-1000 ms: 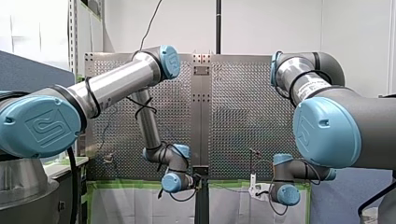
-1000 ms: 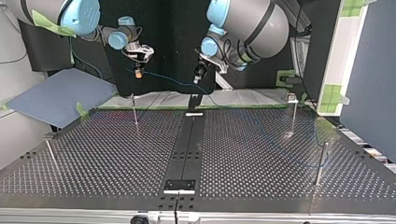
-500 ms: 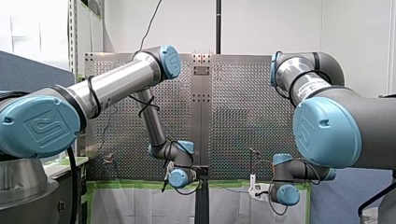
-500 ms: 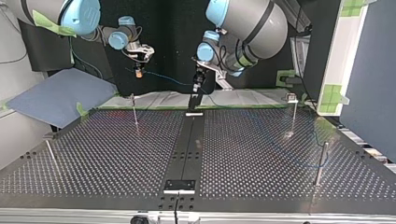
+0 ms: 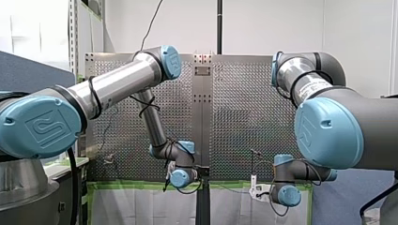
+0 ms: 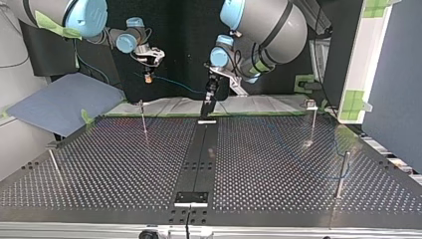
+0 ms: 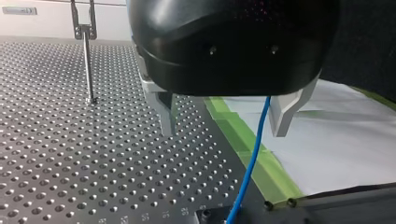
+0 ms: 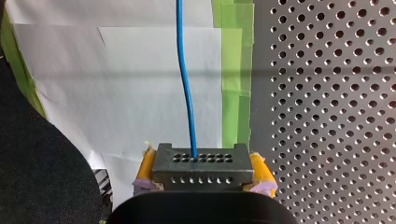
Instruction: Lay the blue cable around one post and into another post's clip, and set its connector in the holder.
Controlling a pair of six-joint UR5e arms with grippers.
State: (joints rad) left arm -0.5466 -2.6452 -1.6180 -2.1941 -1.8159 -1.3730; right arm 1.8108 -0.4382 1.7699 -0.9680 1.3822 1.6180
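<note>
In the right wrist view my right gripper [image 8: 201, 179] is shut with its yellow pads on the dark grey connector [image 8: 201, 164]. The blue cable [image 8: 185, 79] leaves the connector straight ahead over white paper. In the top view my right gripper [image 6: 147, 75] hangs above the table's far edge at the left, and the cable [image 6: 179, 85] sags across to my left gripper [image 6: 210, 94]. My left gripper [image 7: 224, 126] is open, its metal fingers [image 7: 167, 114] astride the cable [image 7: 254, 149] without touching it. The cable runs closer to one finger.
Thin posts stand on the perforated table: one near my right gripper [image 6: 144, 119], a clip-topped one [image 6: 312, 122], one at the right edge [image 6: 341, 173] and one at the left [image 6: 54, 167]. A black centre strip carries brackets [image 6: 191, 198]. Green tape [image 8: 236, 70] edges the paper.
My left gripper swung toward the top view's left and down over the cable, then settled with the cable between its fingers. My right gripper and the connector have stayed put.
</note>
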